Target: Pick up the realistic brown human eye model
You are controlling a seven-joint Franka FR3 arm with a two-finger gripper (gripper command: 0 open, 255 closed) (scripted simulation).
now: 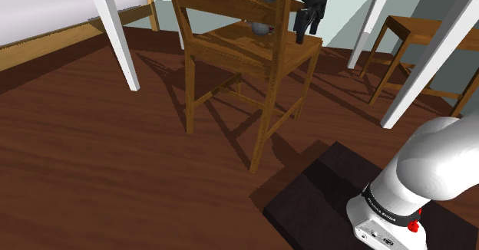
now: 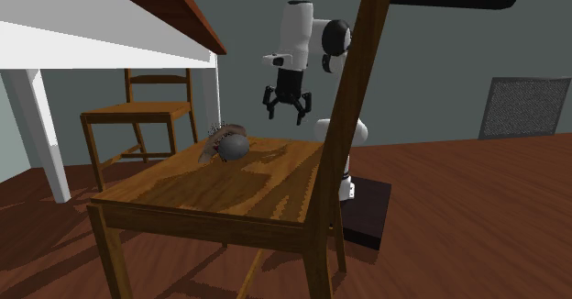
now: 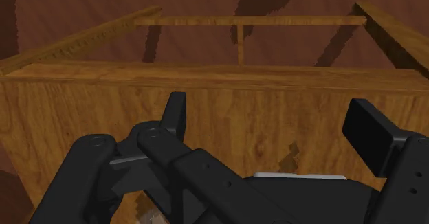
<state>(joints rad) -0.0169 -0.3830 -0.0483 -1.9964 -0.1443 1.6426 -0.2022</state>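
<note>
Jaws wide apart and empty: the gripper [image 2: 285, 114] hovers above the chair [image 2: 211, 192] seat.
The eye [image 2: 229, 145] lies on the seat, near the gripper but apart from it. This looks like the approach step; next, centre over the eye, then descend.

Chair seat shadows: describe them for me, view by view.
Shoulder view: slatted shadows streak the floor beneath the chair seat. Second exterior view: broad dark patches cross the seat beside the eye model. Wrist view: a small jagged-edged dark patch lies on the seat ahead of the open pincer.
</note>
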